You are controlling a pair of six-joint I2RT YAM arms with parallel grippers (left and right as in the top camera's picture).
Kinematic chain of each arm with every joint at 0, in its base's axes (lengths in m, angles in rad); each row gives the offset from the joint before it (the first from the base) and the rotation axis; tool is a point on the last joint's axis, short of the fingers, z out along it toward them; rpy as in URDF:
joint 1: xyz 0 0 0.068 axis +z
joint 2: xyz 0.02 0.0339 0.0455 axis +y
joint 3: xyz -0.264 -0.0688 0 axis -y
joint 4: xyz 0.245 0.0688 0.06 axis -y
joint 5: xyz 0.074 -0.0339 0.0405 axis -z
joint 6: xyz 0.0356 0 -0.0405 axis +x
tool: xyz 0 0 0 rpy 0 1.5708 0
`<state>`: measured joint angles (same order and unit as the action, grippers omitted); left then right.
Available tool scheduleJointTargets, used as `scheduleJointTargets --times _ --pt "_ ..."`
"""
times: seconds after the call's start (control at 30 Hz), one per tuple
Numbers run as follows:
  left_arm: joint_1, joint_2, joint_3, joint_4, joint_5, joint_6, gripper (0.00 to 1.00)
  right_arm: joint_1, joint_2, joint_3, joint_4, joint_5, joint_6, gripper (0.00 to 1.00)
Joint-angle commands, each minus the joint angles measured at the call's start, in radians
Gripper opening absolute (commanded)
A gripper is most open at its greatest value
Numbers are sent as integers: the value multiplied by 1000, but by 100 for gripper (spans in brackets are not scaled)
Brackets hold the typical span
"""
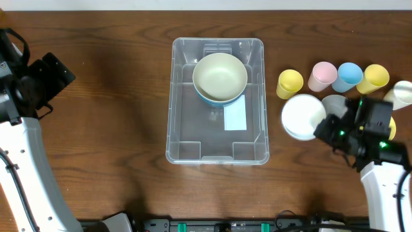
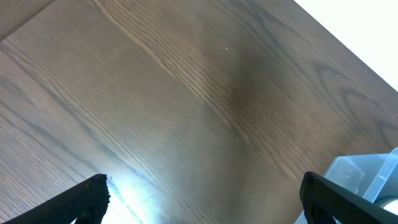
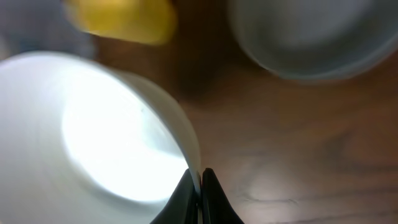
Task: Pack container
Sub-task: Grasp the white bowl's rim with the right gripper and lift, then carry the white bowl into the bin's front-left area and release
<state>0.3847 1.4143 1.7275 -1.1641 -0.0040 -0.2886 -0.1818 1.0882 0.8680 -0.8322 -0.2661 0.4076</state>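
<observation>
The container (image 1: 183, 138) stands open side up on the table (image 1: 116, 161), long axis far-to-near, with a cream bowl (image 1: 220, 75) at its far end. To its right, the right gripper (image 3: 200, 180) pinches the rim of a white bowl (image 3: 93, 143); to its left, the left gripper (image 2: 205, 190) gapes wide, empty.

The left gripper (image 2: 205, 186) gapes wide over the table (image 2: 186, 93). A container (image 2: 365, 171) corner shows beside its right finger.
</observation>
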Motion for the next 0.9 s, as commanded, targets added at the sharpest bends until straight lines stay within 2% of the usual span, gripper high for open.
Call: scheduleJointTargets --times 0.0,0.23,0.57,0.73,0.87 --pt "5 5 -8 -3 -8 -2 98 86 2 195 -64 21 -43 1" --pt "5 5 -8 -3 -8 -2 98 292 119 484 -150 45 -42 1" --pt "5 5 -8 -3 -8 -2 98 591 452 506 -92 60 -34 1" --pt "5 5 -8 -3 -8 -2 98 658 602 506 -65 144 -19 1" --pt "5 5 -8 -3 -8 -2 98 670 668 506 -76 123 -21 1"
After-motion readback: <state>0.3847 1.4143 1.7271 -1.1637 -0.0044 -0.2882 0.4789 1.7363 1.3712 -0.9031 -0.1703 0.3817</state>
